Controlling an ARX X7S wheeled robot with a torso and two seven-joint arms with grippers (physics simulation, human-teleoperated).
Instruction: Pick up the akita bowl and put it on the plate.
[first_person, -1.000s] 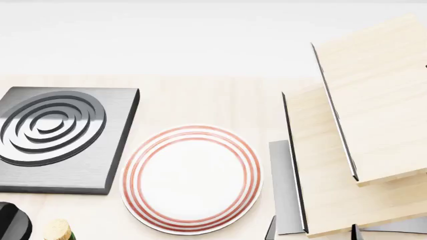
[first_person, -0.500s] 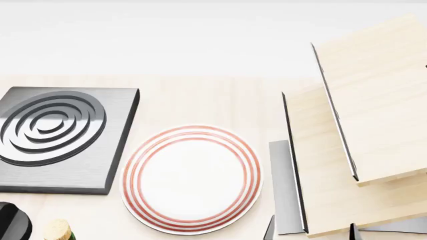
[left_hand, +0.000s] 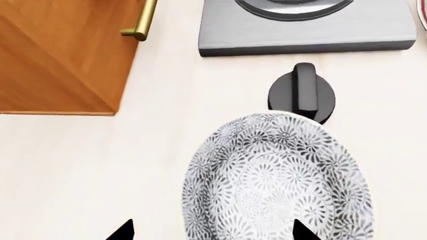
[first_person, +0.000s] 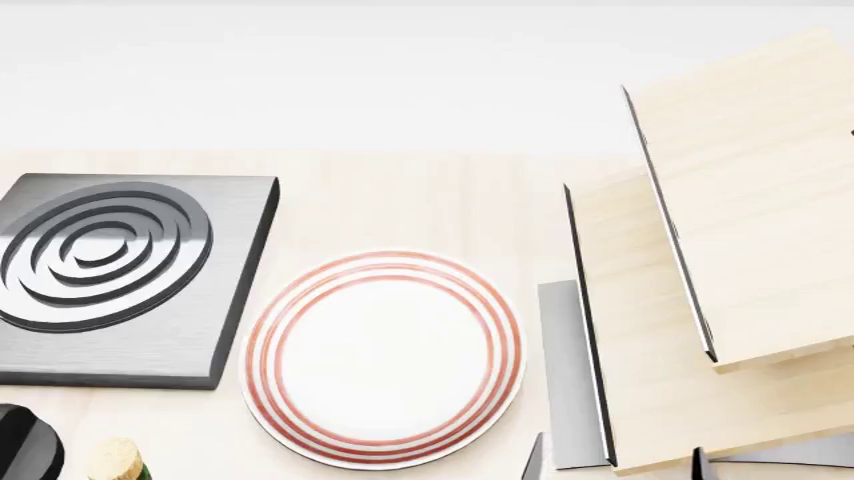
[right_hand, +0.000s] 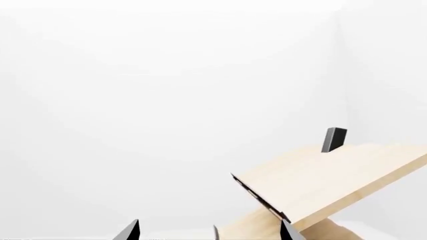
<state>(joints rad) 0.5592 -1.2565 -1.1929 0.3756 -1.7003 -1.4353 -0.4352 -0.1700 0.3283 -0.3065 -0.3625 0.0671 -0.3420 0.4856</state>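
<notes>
The akita bowl, white with a dense grey-black floral pattern, sits on the pale counter in the left wrist view. It does not show in the head view. My left gripper is open and straddles the bowl's rim, one fingertip outside the wall and the other over the inside. The plate, white with thin red rings, lies bare in the middle of the head view. My right gripper is open and holds nothing. Its fingertips poke in at the head view's lower edge, right of the plate.
A dark grey square stove burner lies left of the plate, with a black knob between it and the bowl. A tiered wooden rack stands at the right. A wooden cabinet with a brass handle is near the bowl. A cork-topped bottle stands at the lower left.
The right gripper's fingertips at the bottom edge of the head view have slid slightly left and lower. The plate and burner have not moved.
</notes>
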